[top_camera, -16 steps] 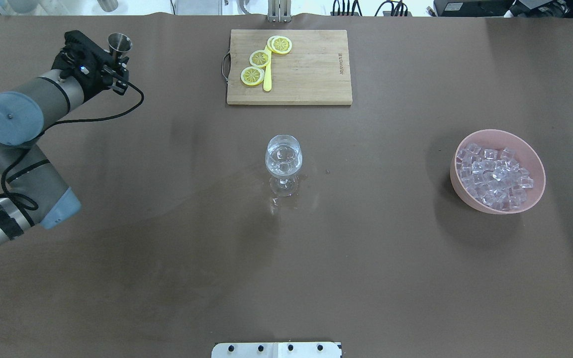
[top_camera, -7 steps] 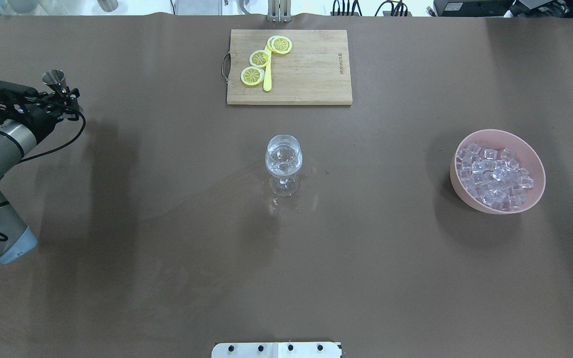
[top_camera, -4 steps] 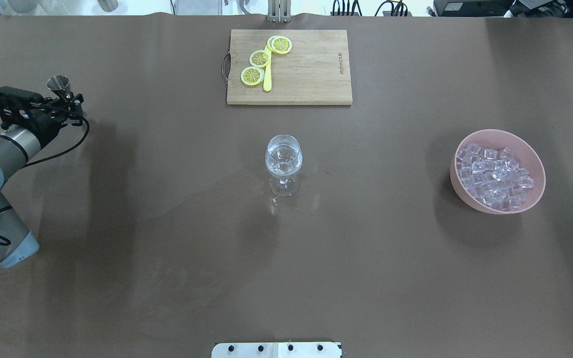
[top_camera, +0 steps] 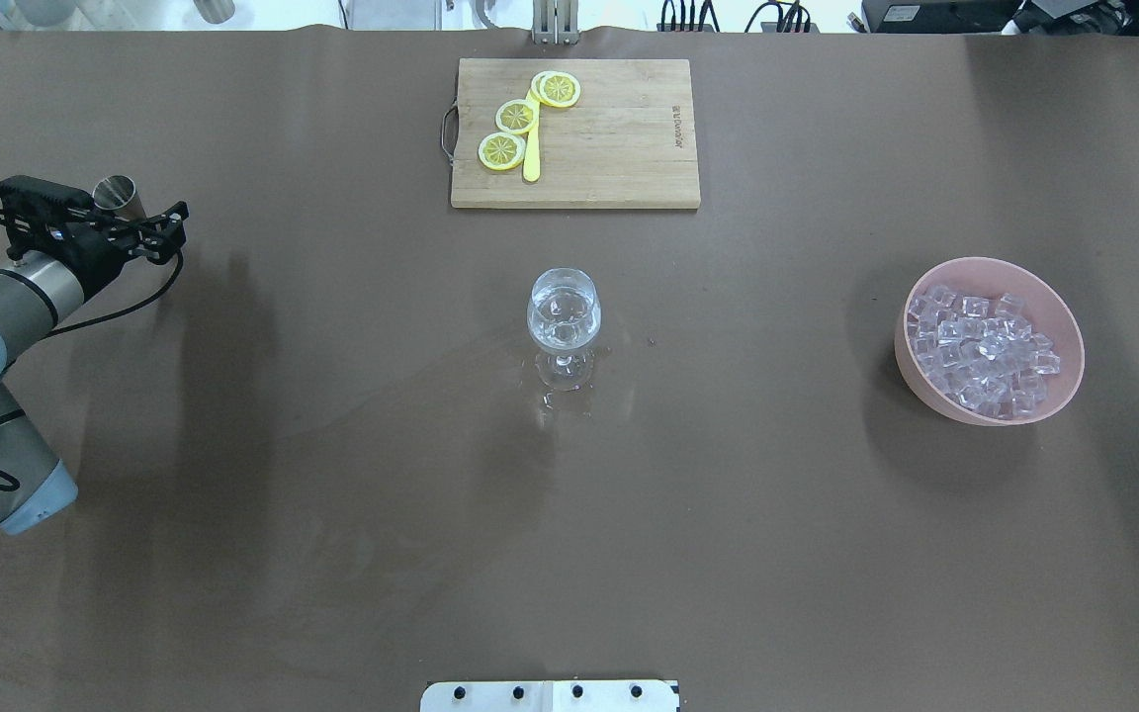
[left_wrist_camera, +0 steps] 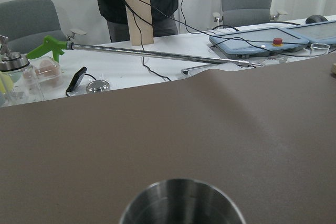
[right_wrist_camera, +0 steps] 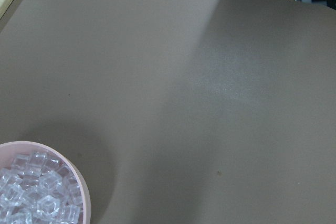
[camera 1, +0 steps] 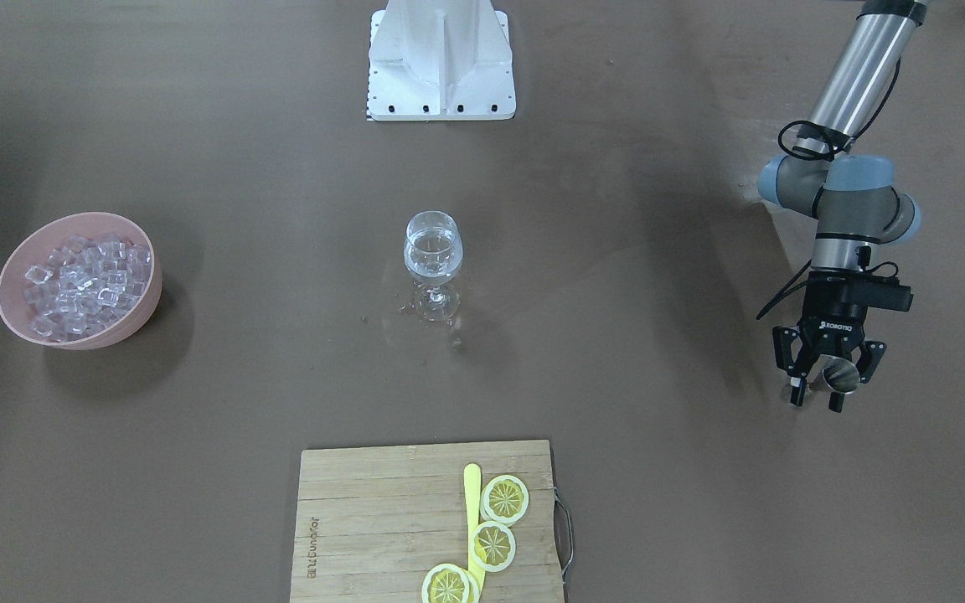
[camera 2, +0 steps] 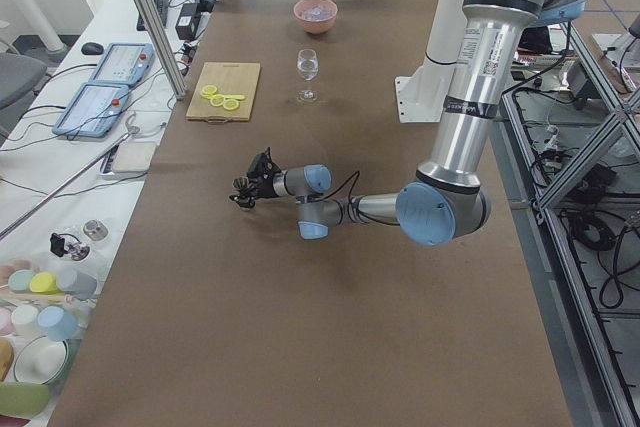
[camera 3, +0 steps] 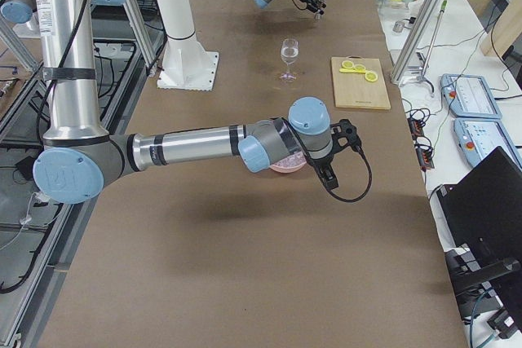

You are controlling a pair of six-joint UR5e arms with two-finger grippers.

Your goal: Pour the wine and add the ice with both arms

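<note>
A stemmed glass [top_camera: 564, 318] stands mid-table with a little clear wine [camera 1: 432, 245] in it. The ice [top_camera: 980, 346], many clear cubes, fills a pink bowl [top_camera: 1064, 386] at the right; the cubes also show in the right wrist view [right_wrist_camera: 37, 195]. My left gripper [top_camera: 149, 220] is at the far left, its fingers spread around a small steel jigger [camera 1: 841, 377], whose rim shows in the left wrist view [left_wrist_camera: 181, 203]. My right gripper [camera 3: 330, 170] hangs near the bowl and shows only in the exterior right view. It is open.
A wooden cutting board [top_camera: 609, 148] with lemon slices [top_camera: 517, 117] and a yellow knife lies at the table's far edge. Small wet spots [top_camera: 560, 400] lie around the glass base. The white base block [camera 1: 441, 63] is at the robot's side.
My left arm carried the jigger from the far left toward the left edge. In the last half second its fingers spread apart around the jigger. Glass and bowl have not moved.
</note>
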